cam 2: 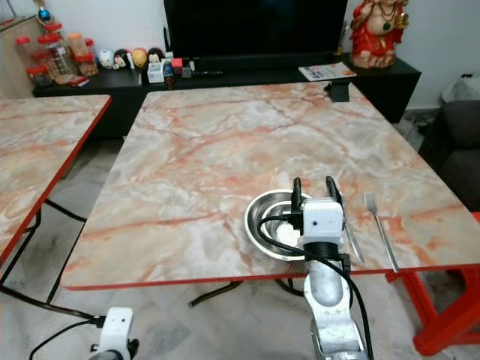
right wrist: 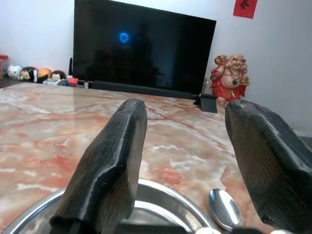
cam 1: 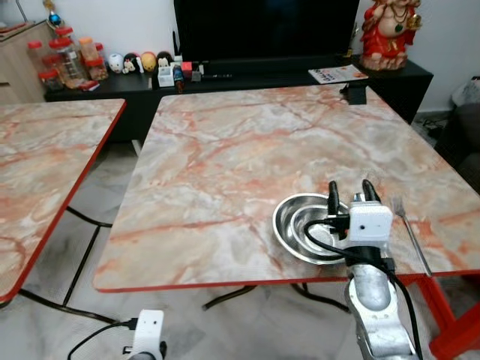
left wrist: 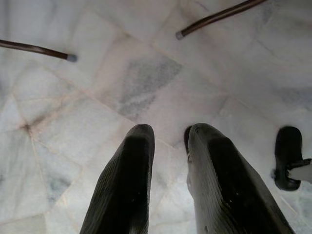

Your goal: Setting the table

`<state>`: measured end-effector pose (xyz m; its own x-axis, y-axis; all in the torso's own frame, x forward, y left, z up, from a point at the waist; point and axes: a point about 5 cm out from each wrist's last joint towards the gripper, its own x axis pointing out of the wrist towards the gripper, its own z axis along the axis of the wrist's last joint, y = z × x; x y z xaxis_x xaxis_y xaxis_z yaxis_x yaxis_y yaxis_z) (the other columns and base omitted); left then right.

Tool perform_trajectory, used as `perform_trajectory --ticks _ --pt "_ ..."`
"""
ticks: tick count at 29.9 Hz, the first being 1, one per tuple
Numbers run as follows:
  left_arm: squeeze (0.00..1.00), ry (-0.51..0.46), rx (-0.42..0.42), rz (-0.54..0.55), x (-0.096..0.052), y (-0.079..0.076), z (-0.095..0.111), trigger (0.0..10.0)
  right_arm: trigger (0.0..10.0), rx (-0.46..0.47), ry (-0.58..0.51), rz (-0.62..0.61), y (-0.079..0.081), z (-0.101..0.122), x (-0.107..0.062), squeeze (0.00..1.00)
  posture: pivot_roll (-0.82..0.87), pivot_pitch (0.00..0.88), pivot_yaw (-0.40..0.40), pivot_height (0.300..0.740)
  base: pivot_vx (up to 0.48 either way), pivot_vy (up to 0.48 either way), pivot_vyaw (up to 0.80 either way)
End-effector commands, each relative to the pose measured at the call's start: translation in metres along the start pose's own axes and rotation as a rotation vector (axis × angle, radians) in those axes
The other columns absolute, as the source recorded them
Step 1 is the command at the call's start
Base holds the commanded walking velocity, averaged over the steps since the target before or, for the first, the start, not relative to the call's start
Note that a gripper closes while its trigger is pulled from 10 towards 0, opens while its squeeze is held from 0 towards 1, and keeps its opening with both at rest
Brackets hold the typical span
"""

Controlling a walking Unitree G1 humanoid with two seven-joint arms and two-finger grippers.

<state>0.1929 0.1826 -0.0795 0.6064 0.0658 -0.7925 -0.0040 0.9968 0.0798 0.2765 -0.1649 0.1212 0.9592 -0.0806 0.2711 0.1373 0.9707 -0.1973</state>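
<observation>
A steel bowl [cam 1: 300, 217] sits near the front right edge of the marble table [cam 1: 247, 157]. My right gripper [cam 1: 350, 186] hovers open over the bowl's near right side, its fingers [right wrist: 117, 156] spread wide and holding nothing. Just right of the bowl lies a spoon [right wrist: 225, 208], and farther right a fork [cam 1: 409, 229]. My left gripper [left wrist: 168, 131] hangs low beside the table and points at the tiled floor, with a narrow gap between its fingers and nothing in them.
A second marble table [cam 1: 45, 157] stands to the left across a floor gap. Behind are a TV console with jars [cam 1: 64, 60] and a red statue [cam 1: 388, 30]. A small black object [cam 1: 355, 93] sits at the table's far edge. A red frame [cam 1: 457, 330] stands at the near right.
</observation>
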Motion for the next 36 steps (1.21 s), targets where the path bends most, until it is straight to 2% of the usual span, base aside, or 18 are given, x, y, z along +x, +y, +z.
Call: perform_trajectory --ticks 1,36 --pt "0.0 0.004 0.0 0.004 -0.0001 0.0016 -0.0007 10.0 10.0 -0.001 -0.026 -0.003 0.0002 0.0057 0.0024 0.0 -0.11 0.0 0.029 0.725 0.0 0.352 0.0" --pt "0.0 0.005 -0.002 0.007 -0.0006 0.0027 -0.0025 10.0 10.0 0.002 0.001 0.019 0.0053 -0.0009 -0.0055 0.0 -0.1 0.0 0.028 0.725 0.0 0.307 0.0"
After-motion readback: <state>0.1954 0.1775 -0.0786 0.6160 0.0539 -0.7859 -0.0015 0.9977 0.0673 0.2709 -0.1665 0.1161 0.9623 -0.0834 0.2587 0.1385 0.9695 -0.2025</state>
